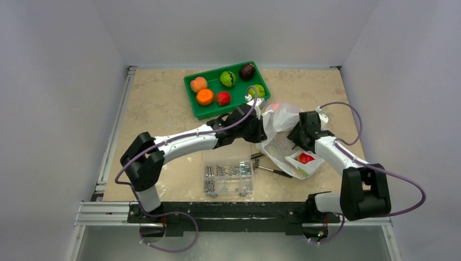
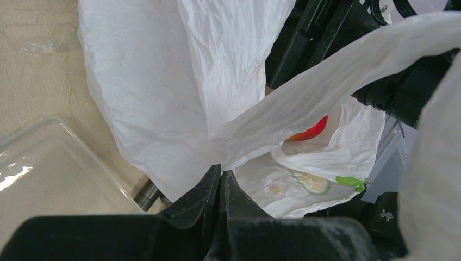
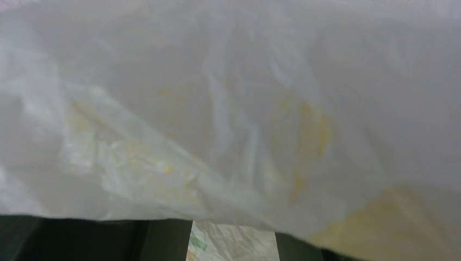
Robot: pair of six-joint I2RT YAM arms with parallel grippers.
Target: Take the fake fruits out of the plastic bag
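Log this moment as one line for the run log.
left gripper: shut on plastic bag | right gripper: open, under bag film | red fruit: inside bag | green tray: beyond bag

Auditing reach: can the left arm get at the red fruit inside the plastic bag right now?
Probably not: the left gripper is shut on the plastic bag, and a fold partly covers the red fruit.

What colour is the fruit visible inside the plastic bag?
Red. The fruit shows best in the top external view, lying in the plastic bag at its open mouth.
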